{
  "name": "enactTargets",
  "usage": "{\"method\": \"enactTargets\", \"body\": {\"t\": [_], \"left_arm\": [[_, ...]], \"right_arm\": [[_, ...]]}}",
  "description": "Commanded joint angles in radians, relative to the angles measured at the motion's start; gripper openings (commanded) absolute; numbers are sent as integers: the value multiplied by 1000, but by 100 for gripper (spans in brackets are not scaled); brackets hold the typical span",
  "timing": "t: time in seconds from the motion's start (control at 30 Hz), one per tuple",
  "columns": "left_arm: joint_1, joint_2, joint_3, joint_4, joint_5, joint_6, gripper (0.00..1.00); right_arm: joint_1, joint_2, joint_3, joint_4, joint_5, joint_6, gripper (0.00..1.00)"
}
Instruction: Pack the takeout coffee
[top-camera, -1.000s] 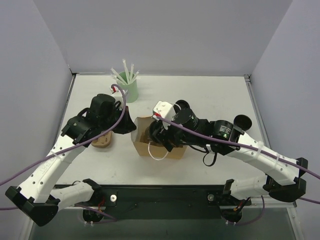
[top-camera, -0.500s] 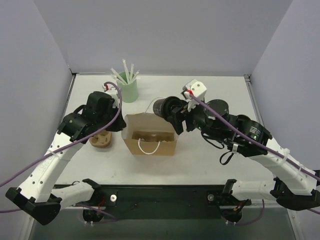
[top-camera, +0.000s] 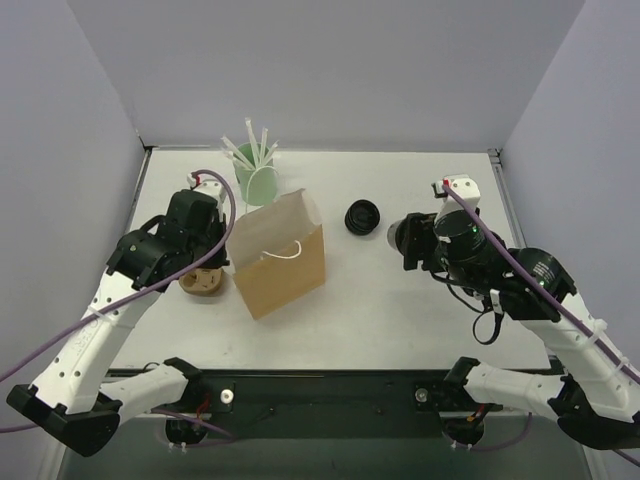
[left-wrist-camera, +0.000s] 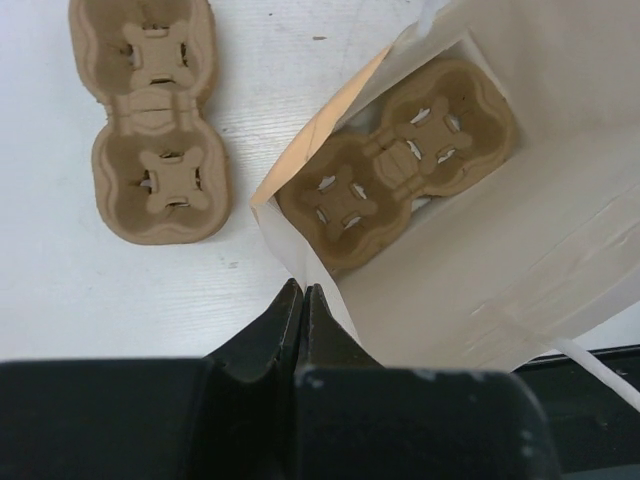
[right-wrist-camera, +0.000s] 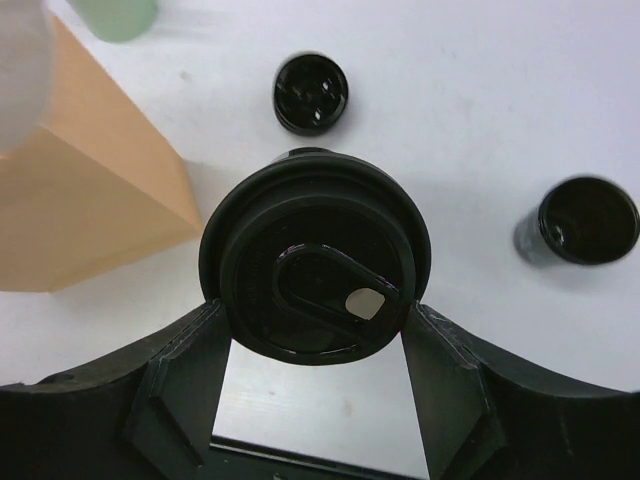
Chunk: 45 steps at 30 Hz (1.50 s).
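Right wrist view: the right claw (right-wrist-camera: 315, 345) is clenched around the lidded takeout coffee (right-wrist-camera: 315, 262), above the tabletop (right-wrist-camera: 480, 110). A second ago it was at the mouth of the brown paper bag (top-camera: 278, 262). Now it has drawn back rightward, well apart. The left claw (left-wrist-camera: 301, 298) pinches the bag's rim, tipping it. The coffee looks unpacked, so it needs a fresh approach.

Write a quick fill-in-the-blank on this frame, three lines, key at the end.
1. The right claw holds a ____ lidded cup.
2. The left claw pinches the bag at its rim, and a carrier lies ____ the bag.
3. The holder of the straws is ____.

Missing words: black; inside; green.
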Motion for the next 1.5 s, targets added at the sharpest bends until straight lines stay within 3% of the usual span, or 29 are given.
{"method": "enactTargets", "body": {"t": [0.0,0.2,0.37,0.73,0.87,1.13,1.47], "left_arm": [[6,-31,27,-30,-73,22,0],[9,-54,36,5,-22,25,0],[9,-83,13,43,32,17,0],[7,-102,-22,71,91,8,0],[7,-108,-24,66,90,19,0],[7,-105,-7,69,85,20,0],[7,-103,-7,66,90,14,0]], "right_arm": [[-49,-1,-93,-112,-22,137,43],[-105,47,-261,-84,-143,151,44],[-135,54,-412,49,-217,163,44],[-151,122,-570,154,-237,221,51],[-151,132,-603,163,-236,237,58],[-164,160,-566,137,-220,208,88],[-220,197,-506,134,-262,116,88]]}}
